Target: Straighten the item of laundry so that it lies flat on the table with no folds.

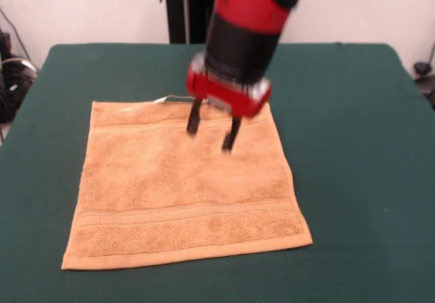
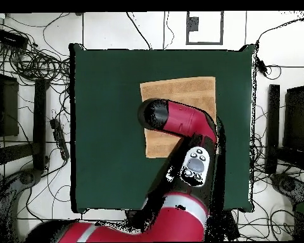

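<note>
**Terry towel looks pretty much flat already**

Orange-tan towel (image 1: 185, 191) lies spread right under the pincer (image 1: 212, 133), no folds I can spot; one towel, one white tag (image 1: 165, 100) just behind the pincer; fingers (image 1: 194, 121) apart and holding nothing, hovering over the far edge, probably done; green table (image 1: 360, 160) all round.

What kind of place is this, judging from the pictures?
Probably a robotics lab. A red and black arm with its end effector hangs over a towel on a green-covered table, with tangled cables on the floor around it.
</note>
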`<state>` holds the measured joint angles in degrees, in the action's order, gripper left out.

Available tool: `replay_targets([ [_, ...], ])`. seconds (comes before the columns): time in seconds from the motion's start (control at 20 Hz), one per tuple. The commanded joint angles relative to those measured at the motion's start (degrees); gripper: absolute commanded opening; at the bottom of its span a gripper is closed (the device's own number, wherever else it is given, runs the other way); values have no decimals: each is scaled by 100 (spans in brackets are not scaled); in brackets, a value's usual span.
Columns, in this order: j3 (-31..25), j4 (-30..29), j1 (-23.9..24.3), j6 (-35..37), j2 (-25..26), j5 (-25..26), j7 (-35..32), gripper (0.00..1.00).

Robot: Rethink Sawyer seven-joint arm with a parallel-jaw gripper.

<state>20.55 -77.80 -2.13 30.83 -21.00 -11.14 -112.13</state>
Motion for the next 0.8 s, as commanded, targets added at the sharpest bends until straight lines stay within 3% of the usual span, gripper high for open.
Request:
replay_targets([
  [0.05, -676, -659, -61, 2576, -1389, -104, -216, 100],
  [0.25, -584, -632, -117, 1692, -1289, 119, -270, 100],
  [0.5, -56, -517, -587, 350, -1074, 627, -1021, 100],
  [0.8, 832, -156, -1210, 180, -749, 726, -1665, 100],
])
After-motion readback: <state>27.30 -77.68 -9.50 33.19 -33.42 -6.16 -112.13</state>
